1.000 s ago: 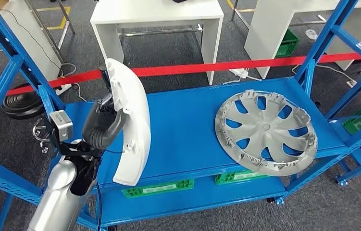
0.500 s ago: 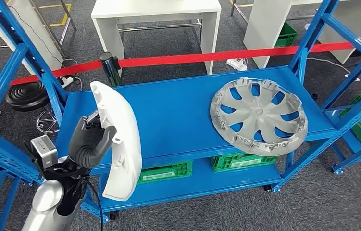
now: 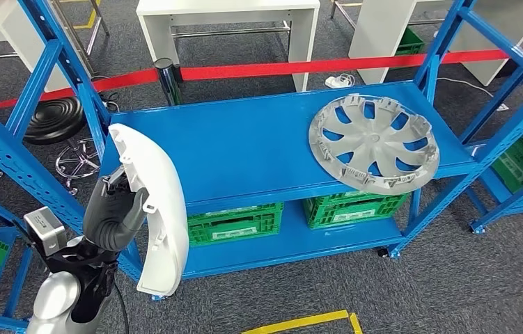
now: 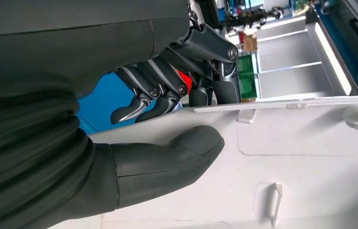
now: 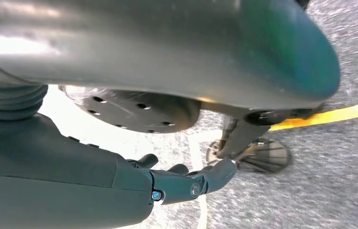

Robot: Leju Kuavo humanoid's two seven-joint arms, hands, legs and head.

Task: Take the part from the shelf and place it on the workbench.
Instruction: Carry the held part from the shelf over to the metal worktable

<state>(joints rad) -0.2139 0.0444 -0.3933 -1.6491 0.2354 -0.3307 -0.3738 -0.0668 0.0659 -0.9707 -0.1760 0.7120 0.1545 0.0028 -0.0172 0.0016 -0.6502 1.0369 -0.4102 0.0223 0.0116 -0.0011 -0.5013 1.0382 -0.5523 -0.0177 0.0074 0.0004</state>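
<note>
Left robot hand (image 3: 113,212) grips the white curved part (image 3: 152,209), a fender-like plastic panel, thumb on its inner face and dark fingers (image 4: 167,90) hooked over one long edge. Left wrist view confirms: thumb flat on the white inner surface (image 4: 286,162), fingers wrapped over the rim, moulded clips visible on the panel. Part is held roughly upright, long axis vertical, clear of the blue shelf (image 3: 258,149) and hanging in front of its left end; lower tip is out over the grey carpet (image 3: 397,292).

Right robot hand (image 5: 186,183) hangs low near the floor, holding nothing, fingers loosely extended and slightly apart. Right wrist view is blurred, so no finer detail on it.

A silver hubcap (image 3: 373,142) lies on the right side of the shelf top deck, inner side up, its near edge overhanging the front lip a little. Well apart from the held part.

Lower deck carries two stacks of green crates (image 3: 234,224) side by side. Red barrier tape (image 3: 300,67) runs behind the shelf, with a black post (image 3: 166,76) at its left. White counter (image 3: 227,21) stands beyond the tape. Black stool (image 3: 55,120) left of the shelf, behind the blue upright. Yellow floor marking (image 3: 300,323) on the carpet near the bottom edge
</note>
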